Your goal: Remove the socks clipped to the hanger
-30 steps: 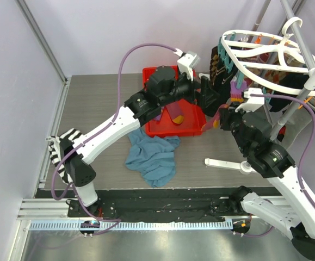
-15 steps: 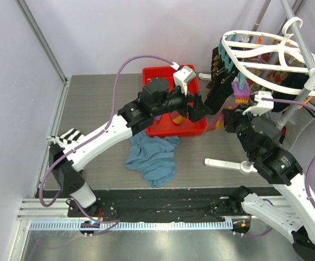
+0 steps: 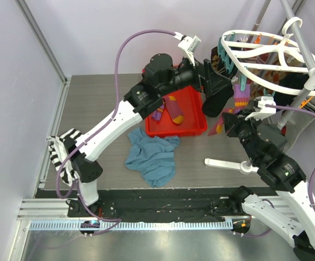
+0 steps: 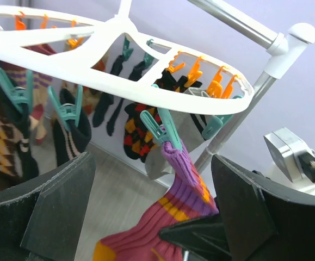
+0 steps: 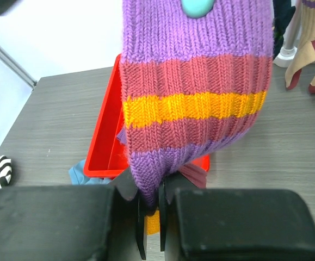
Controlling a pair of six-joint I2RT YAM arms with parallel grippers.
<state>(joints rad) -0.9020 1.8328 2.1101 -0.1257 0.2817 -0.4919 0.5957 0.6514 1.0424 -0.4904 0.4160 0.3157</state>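
1. pinches soft, light purple-orange striped knit sock (image 5: 195,98) low in closed right gripper (image 5: 153,217).
2. hangs from teal plastic clip (image 4: 158,126) on white oval plastic hanger (image 4: 108,68).
3. spreads left gripper (image 4: 152,217) wide, empty.
4. likely stretches; better taken near cuff.

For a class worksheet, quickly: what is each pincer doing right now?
Left pincer: open, holding nothing.
Right pincer: closed on the purple-and-orange striped sock, which hangs from a teal clip.
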